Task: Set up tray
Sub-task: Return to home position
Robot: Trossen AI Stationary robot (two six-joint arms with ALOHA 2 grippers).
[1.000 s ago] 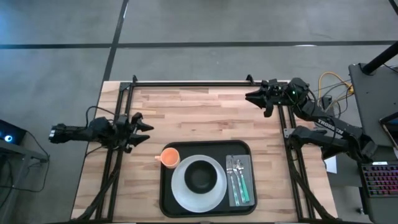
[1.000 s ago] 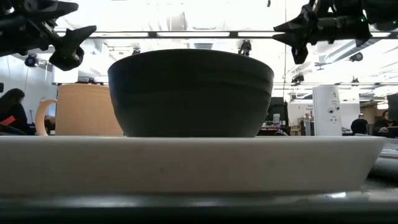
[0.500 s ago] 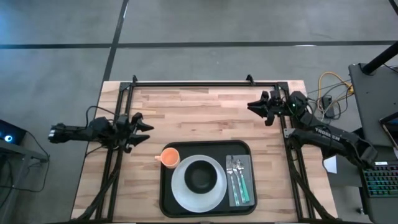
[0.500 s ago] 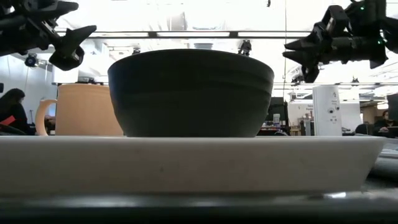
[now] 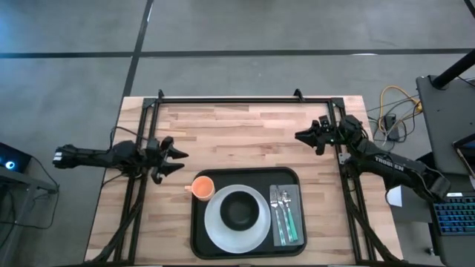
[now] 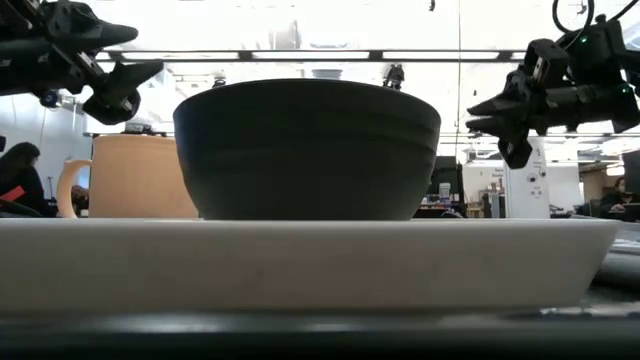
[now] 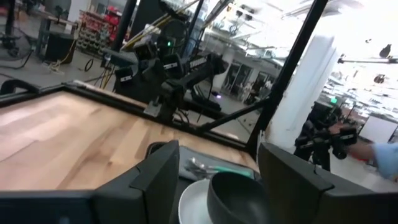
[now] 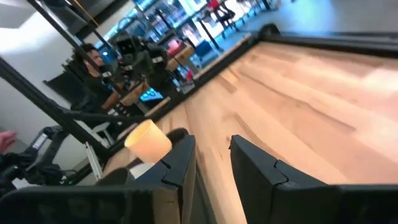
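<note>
Pulling back from the far rail, the right hand [image 5: 304, 137] now hangs over bare wood near the right edge of the surface [image 5: 245, 141]. It is closer to the tray than a second ago and lower in the level view, and its fingers are only slightly open and carry nothing. The left hand [image 5: 178, 159] has only nudged a little inward at the left side, and it too is released and empty. Nothing on the tray [image 5: 198, 248] has shifted. It sits at the near edge, holding the white plate [image 5: 214, 230] with the dark bowl [image 5: 239, 210] on it and the orange cup [image 5: 202, 187] at its far left corner. The grey napkin [image 5: 296, 194] lies on its right side with the cutlery [image 5: 282, 215] on top. Both arms are well apart from it. With the setting looking complete and neither hand carrying anything, this reads as the arms retiring to rest, so the job seems all but finished
</note>
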